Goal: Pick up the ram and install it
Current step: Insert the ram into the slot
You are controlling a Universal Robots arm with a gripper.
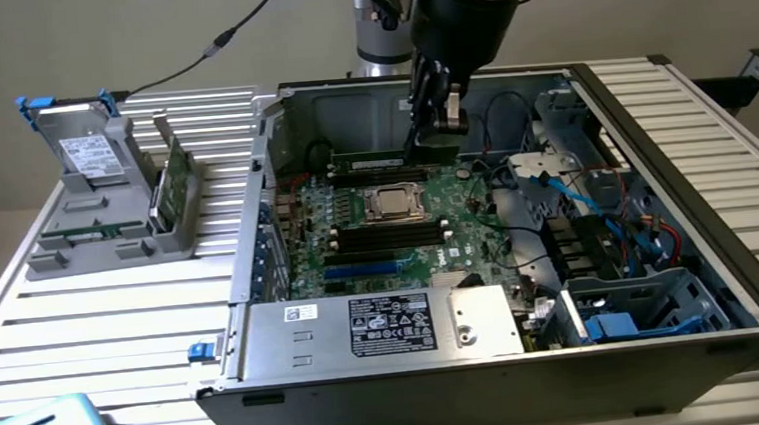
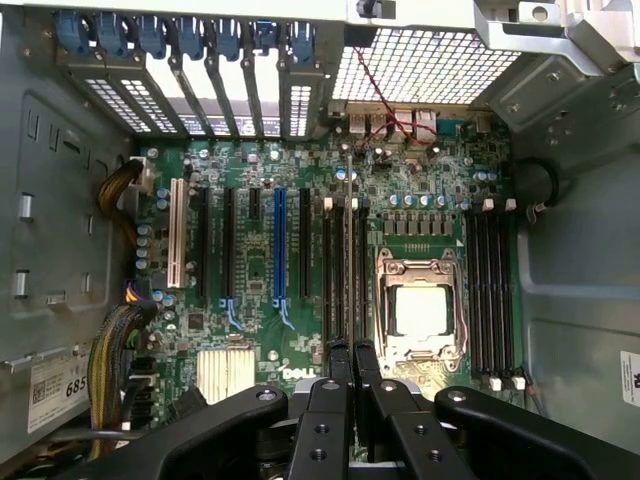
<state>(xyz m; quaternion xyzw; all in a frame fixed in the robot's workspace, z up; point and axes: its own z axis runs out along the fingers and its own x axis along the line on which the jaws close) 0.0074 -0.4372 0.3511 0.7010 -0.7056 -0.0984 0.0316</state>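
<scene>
The ram (image 1: 373,160), a long thin dark-green stick, hangs level inside the open computer case (image 1: 745,277), with my gripper (image 1: 431,147) shut on its end nearest the exterior view's right. It hovers well above the black memory slots (image 1: 374,178) on the near side of the CPU socket (image 1: 390,204). In the wrist view the ram (image 2: 347,250) shows edge-on as a thin line running out from between my fingertips (image 2: 334,358), lined up along the slots (image 2: 327,270) beside the CPU socket (image 2: 420,312). My gripper (image 2: 349,352) has its jaws close together on the stick.
A grey rack (image 1: 88,243) at the exterior view's left holds a grey drive with blue clips (image 1: 88,153) and a lighter green card (image 1: 170,182). Inside the case are the power supply (image 1: 374,325), a drive cage (image 1: 634,305) and blue cables (image 1: 606,197).
</scene>
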